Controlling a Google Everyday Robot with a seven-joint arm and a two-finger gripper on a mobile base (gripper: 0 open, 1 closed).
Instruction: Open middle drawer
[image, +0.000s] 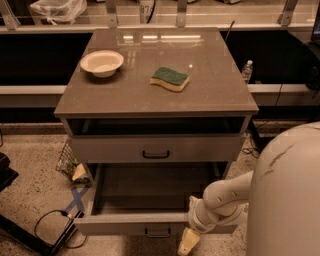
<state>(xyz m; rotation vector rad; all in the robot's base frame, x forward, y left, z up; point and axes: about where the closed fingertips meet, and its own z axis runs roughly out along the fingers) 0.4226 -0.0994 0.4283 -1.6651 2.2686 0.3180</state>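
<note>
One white bowl (102, 62) and one green-topped sponge (170, 78) on the one bench (210, 95). Two drawer fronts in view, one black handle apiece: upper drawer (110, 148), pulled-out middle drawer (115, 224). One bottle (246, 70) behind. One gripper (186, 241), low at the middle drawer's front.
</note>
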